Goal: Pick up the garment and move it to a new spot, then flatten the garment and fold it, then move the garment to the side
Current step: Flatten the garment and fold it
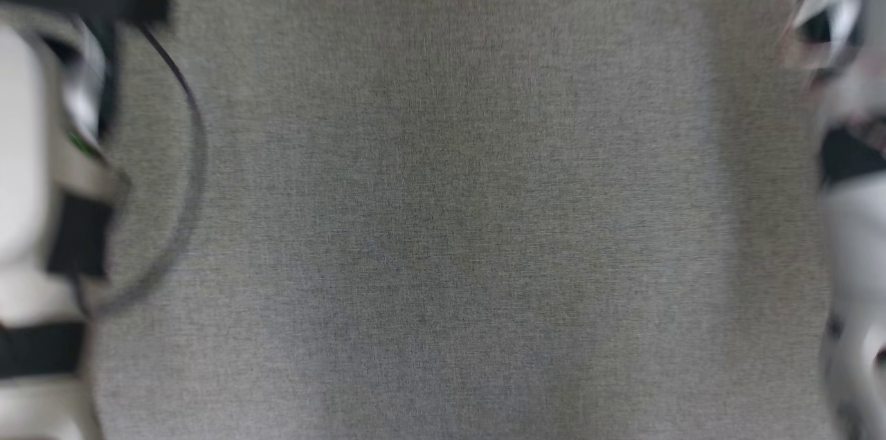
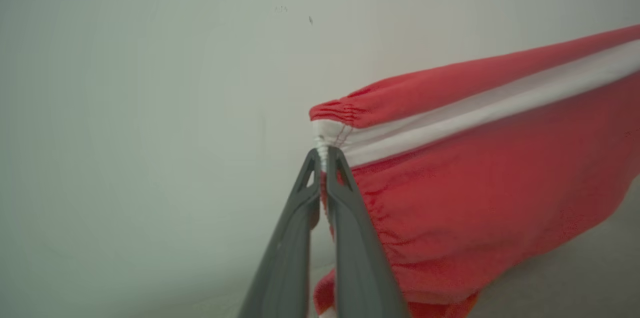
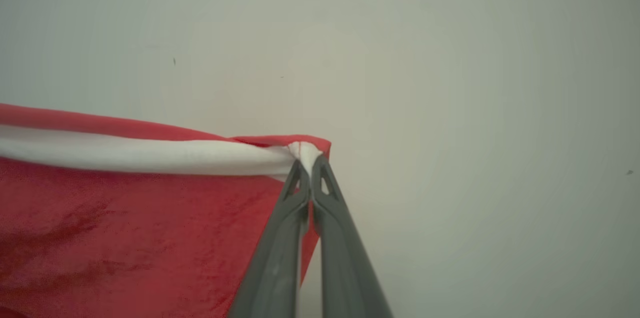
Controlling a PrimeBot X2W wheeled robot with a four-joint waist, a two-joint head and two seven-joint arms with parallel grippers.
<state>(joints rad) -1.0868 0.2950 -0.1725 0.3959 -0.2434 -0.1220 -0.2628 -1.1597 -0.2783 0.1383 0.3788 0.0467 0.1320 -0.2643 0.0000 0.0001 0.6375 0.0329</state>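
left end effector (image 2: 323, 152) clamped on red garment (image 2: 475, 178) corner | right end effector (image 3: 310, 159) clamped on opposite corner

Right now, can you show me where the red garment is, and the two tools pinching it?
garment (image 2: 475, 193): left wrist view, on its broad red panel.
left tool (image 2: 324, 154): left wrist view, between its closed fingertips, at the garment's corner.
right tool (image 3: 310, 162): right wrist view, between its closed fingertips, at the garment's corner.
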